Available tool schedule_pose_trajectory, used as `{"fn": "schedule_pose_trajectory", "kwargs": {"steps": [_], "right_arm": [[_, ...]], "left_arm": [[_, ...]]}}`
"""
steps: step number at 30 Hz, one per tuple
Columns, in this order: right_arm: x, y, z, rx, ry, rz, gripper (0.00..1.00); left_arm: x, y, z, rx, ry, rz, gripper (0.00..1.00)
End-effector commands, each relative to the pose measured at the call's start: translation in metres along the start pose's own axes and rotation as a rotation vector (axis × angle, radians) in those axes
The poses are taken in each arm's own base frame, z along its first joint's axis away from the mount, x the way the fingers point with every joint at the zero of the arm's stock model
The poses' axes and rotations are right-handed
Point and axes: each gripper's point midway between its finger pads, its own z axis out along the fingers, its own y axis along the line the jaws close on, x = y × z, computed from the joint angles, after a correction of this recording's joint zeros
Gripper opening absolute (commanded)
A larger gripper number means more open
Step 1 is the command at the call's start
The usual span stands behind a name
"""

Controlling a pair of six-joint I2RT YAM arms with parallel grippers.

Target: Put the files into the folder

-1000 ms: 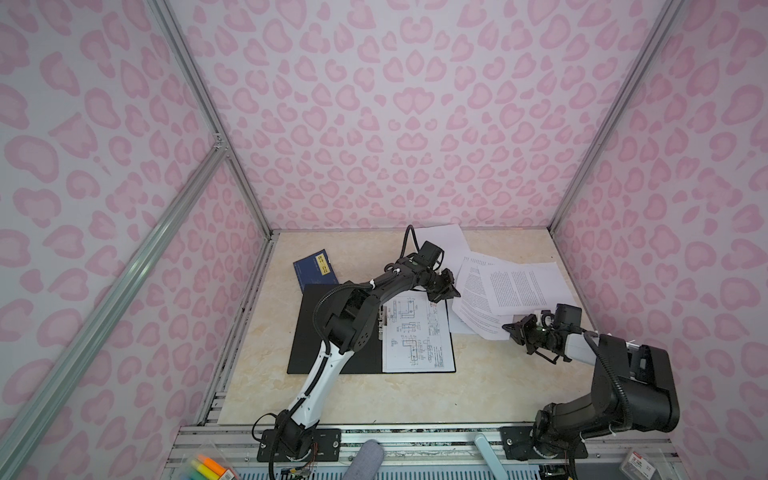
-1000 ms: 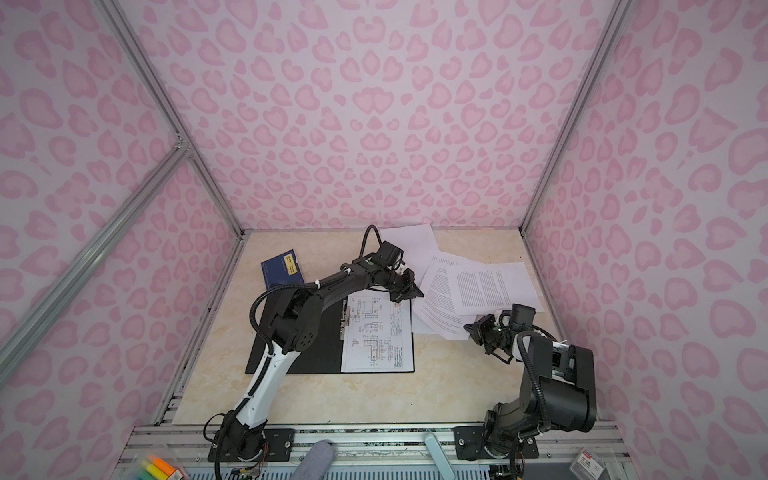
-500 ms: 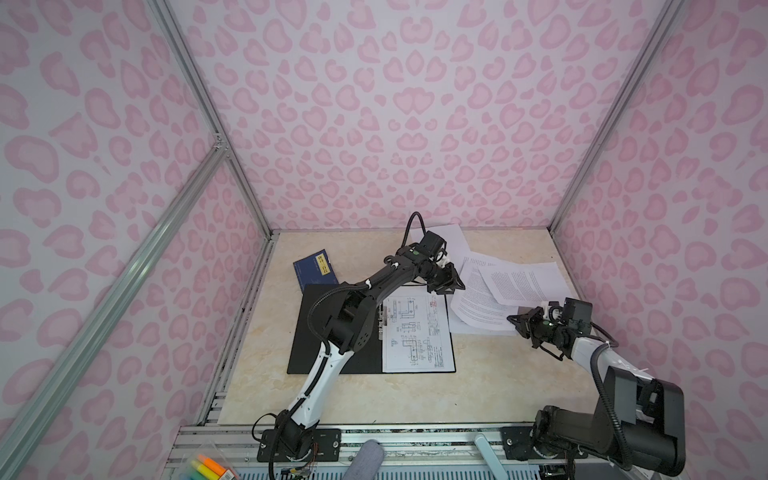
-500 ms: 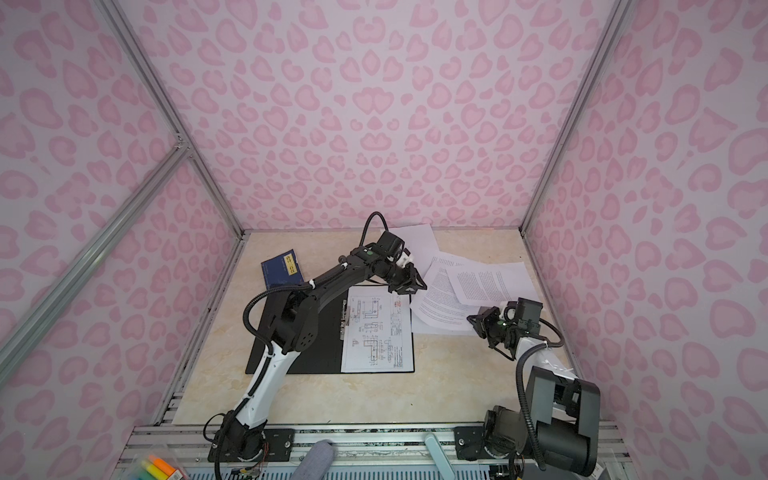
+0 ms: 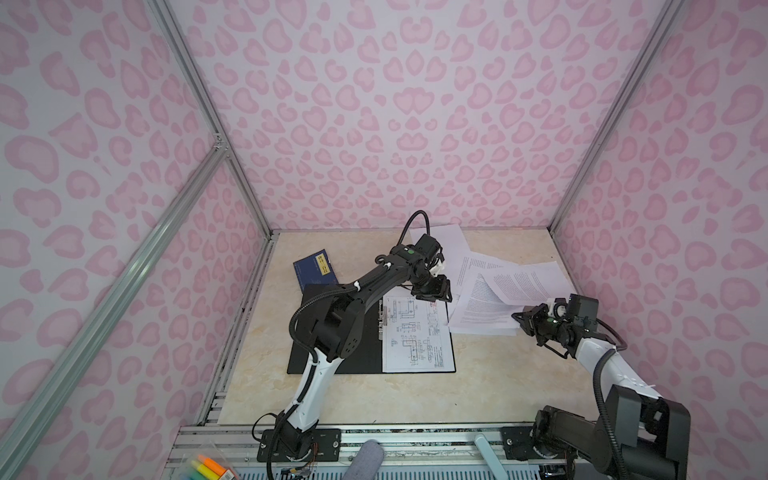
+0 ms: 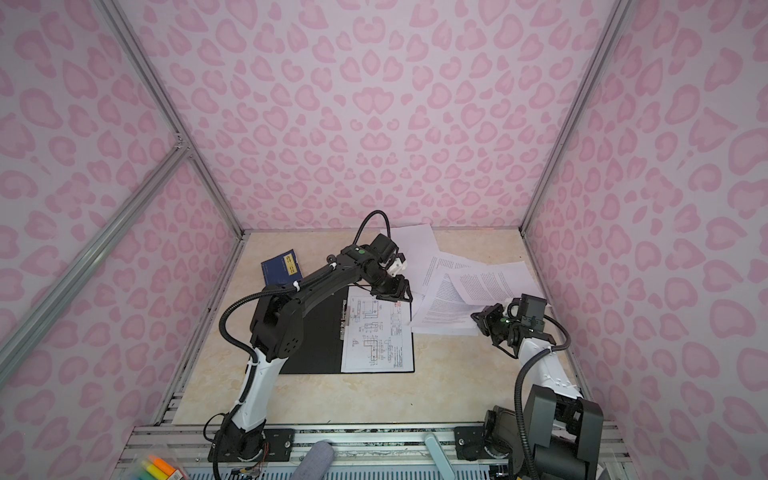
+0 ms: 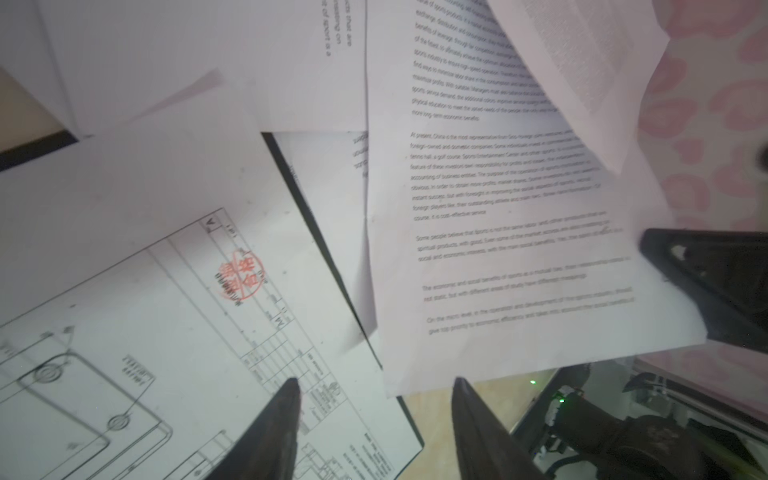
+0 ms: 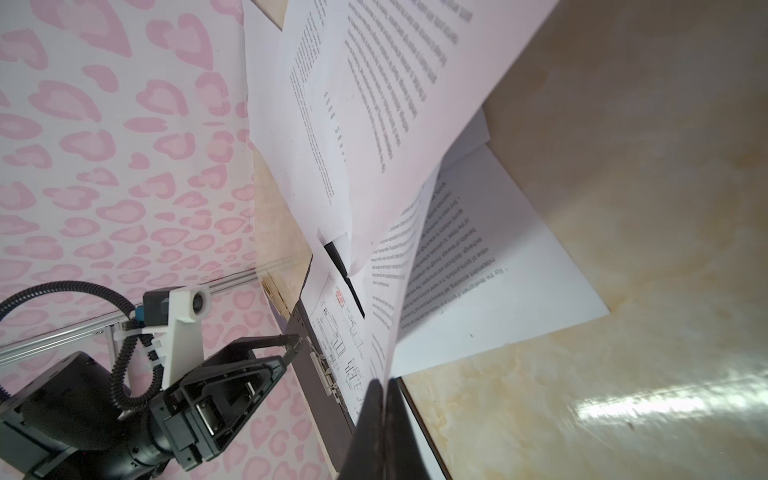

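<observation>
The folder (image 5: 332, 353) lies open on the table, black inside, with its metal clip (image 5: 381, 316) along the middle. A white sheet with line drawings (image 5: 415, 332) rests on its right half. To its right, the remaining files (image 5: 478, 299) form a loose overlapping pile. My left gripper (image 5: 434, 291) hovers over the folder's far right corner; in the left wrist view it (image 7: 374, 384) is open with nothing between its fingers. My right gripper (image 5: 518, 318) is at the pile's near right edge. In the right wrist view it (image 8: 380, 384) is shut on the edge of a printed sheet (image 8: 399, 257), which curves upward.
A small dark-blue booklet (image 5: 314, 268) with a yellow label lies beyond the folder's far left corner. Pink patterned walls close in the table on three sides. Highlighters (image 5: 208, 467) sit by the front rail, off the table.
My left gripper has opened from shut above the folder's far right corner. The right arm has shifted its pose, with its gripper staying shut on the sheet at the pile's edge.
</observation>
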Motion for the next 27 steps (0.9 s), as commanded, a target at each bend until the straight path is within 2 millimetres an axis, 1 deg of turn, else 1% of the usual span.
{"fn": "schedule_pose_trajectory", "kwargs": {"steps": [1, 5, 7, 9, 12, 16, 19, 21, 23, 25, 27], "right_arm": [[0.001, 0.001, -0.003, 0.006, -0.008, 0.0, 0.0], [0.001, 0.006, -0.008, -0.006, -0.018, 0.0, 0.0], [0.001, 0.009, -0.01, -0.008, -0.025, -0.003, 0.0], [0.001, 0.011, -0.013, -0.007, -0.032, -0.007, 0.0], [0.001, 0.013, -0.015, -0.008, -0.036, -0.001, 0.0], [0.005, 0.016, -0.02, -0.01, -0.032, 0.017, 0.0], [0.007, 0.021, -0.029, 0.0, -0.047, 0.033, 0.0], [0.006, 0.032, -0.037, -0.02, -0.072, 0.038, 0.0], [0.005, 0.045, -0.048, -0.046, -0.102, 0.047, 0.0], [0.004, 0.055, -0.06, -0.05, -0.135, 0.046, 0.0], [0.003, 0.066, -0.079, -0.035, -0.195, 0.033, 0.0]], "left_arm": [[0.036, -0.142, -0.339, 0.146, -0.767, 0.452, 0.62], [0.061, -0.146, -0.373, 0.165, -0.926, 0.544, 0.64], [0.074, -0.15, -0.383, 0.189, -0.977, 0.583, 0.64], [0.083, -0.146, -0.386, 0.19, -1.01, 0.597, 0.65], [0.091, -0.131, -0.38, 0.136, -1.028, 0.587, 0.65], [0.097, -0.102, -0.36, 0.057, -1.014, 0.528, 0.69], [0.1, -0.083, -0.35, -0.001, -1.017, 0.472, 0.86], [0.101, -0.071, -0.347, -0.039, -1.026, 0.436, 0.97], [0.104, -0.062, -0.343, -0.063, -1.029, 0.416, 0.98], [0.106, -0.057, -0.339, -0.075, -1.024, 0.407, 0.98], [0.107, -0.053, -0.337, -0.09, -1.019, 0.397, 0.98]]}}
